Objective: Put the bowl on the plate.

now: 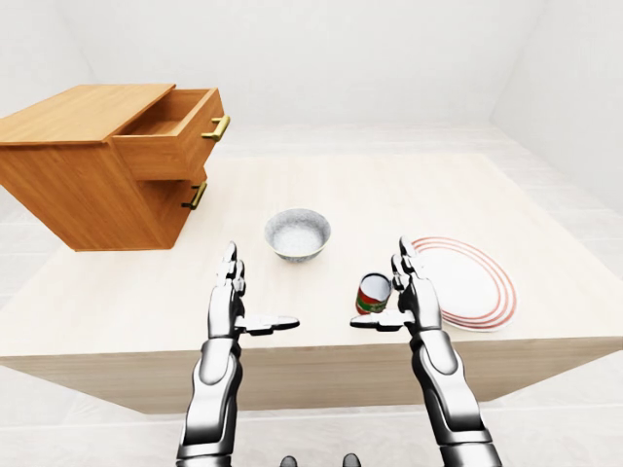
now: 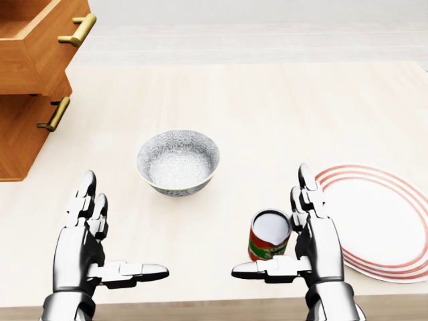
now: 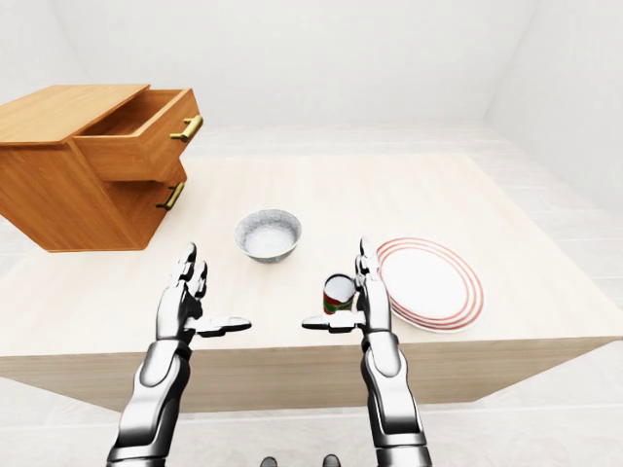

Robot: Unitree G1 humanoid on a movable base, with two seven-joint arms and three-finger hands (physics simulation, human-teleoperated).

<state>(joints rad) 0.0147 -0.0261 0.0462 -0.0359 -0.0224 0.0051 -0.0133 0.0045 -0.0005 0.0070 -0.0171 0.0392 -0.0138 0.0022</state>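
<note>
A grey patterned bowl (image 2: 178,161) stands upright and empty near the middle of the light wooden table (image 2: 267,100). To its right, in the head view, a white plate with red rings (image 2: 388,221) lies flat near the table's lower edge. My left hand (image 2: 107,241) hovers open below and left of the bowl, thumb pointing right. My right hand (image 2: 287,234) is open too, between the bowl and the plate, apart from both. Neither hand touches or holds anything.
A red and green can (image 2: 269,235) stands upright just left of my right hand, between its thumb and fingers. A wooden drawer cabinet (image 1: 88,165) with brass handles sits at the upper left, its top drawer (image 1: 170,131) pulled open.
</note>
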